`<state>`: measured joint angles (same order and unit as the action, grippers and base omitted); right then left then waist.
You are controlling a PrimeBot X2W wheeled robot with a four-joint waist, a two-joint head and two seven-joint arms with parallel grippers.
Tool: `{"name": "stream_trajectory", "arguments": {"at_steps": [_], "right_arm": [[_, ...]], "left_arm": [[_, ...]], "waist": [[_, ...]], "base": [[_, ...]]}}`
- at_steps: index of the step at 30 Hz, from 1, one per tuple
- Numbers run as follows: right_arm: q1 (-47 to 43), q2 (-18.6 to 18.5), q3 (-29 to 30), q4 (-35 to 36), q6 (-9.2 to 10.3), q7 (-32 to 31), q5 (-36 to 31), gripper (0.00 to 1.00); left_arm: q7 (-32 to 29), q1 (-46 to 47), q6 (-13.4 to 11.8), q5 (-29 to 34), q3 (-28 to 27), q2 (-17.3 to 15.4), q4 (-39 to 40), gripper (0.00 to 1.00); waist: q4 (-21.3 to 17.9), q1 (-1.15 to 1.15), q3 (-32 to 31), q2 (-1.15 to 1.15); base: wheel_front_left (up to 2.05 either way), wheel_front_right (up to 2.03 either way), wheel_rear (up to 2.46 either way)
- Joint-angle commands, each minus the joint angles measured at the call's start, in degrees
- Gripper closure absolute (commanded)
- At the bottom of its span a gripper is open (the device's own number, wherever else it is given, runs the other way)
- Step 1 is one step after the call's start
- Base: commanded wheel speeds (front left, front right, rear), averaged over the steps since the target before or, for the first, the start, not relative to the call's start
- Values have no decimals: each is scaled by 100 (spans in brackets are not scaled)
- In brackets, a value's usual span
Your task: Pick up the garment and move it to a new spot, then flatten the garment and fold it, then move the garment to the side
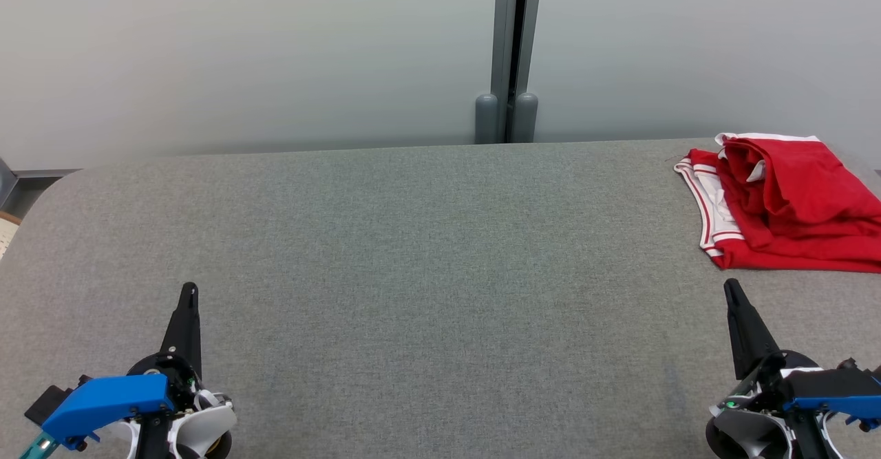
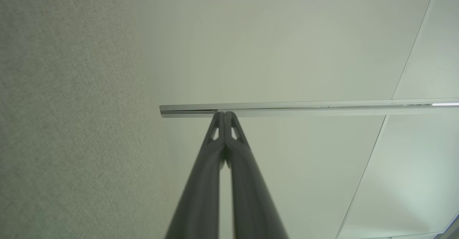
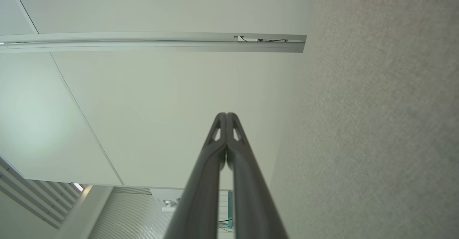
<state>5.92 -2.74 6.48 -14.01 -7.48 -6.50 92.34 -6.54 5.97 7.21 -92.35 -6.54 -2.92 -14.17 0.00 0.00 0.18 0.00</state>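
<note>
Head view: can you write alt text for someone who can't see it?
A bunched red garment with white trim lies at the far right of a grey fabric table. The robot's left tool and right tool are shut and empty near the bottom corners, fingers pointing away. A pale wall stands behind.

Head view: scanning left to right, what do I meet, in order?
left gripper, shut → grey wall post → red garment, bunched at the far right
</note>
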Motion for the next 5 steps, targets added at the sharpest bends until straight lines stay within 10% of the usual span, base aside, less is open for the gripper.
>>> {"name": "stream_trajectory", "arguments": {"at_steps": [1,5], "right_arm": [[58,-25,12,-8,-2,-25,16,100],[58,-25,12,-8,-2,-25,16,100]], "left_arm": [[-20,54,54,-13,-10,8,20,100],[-20,54,54,-13,-10,8,20,100]], "waist": [[0,0,0,0],[0,0,0,0]], "base": [[0,0,0],[0,0,0]]}}
